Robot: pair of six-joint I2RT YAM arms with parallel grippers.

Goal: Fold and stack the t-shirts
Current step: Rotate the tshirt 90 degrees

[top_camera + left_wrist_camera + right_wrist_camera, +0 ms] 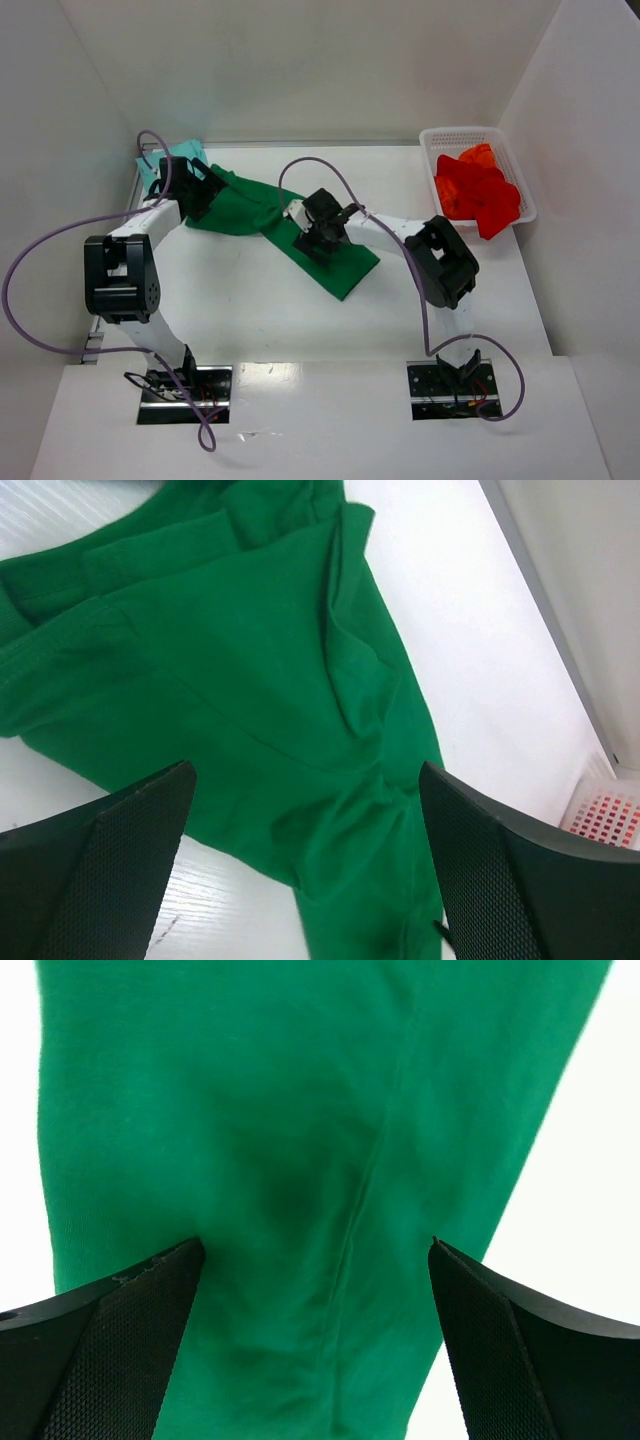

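Note:
A dark green t-shirt point(300, 235) lies rumpled in a long diagonal strip across the table. Its cloth fills the left wrist view point(250, 680) and the right wrist view point(300, 1140). My left gripper point(197, 186) hovers over the shirt's upper left end, open, nothing between its fingers point(110, 880). My right gripper point(322, 238) hangs over the shirt's middle, also open, its fingers point(530, 1350) spread either side of a seam. A pale teal t-shirt point(168, 160) lies at the back left, partly under the left arm. Red t-shirts point(476, 190) sit piled in the basket.
A white mesh basket point(470, 135) stands at the back right against the wall, its corner showing in the left wrist view point(605, 815). White walls enclose the table on three sides. Purple cables loop off both arms.

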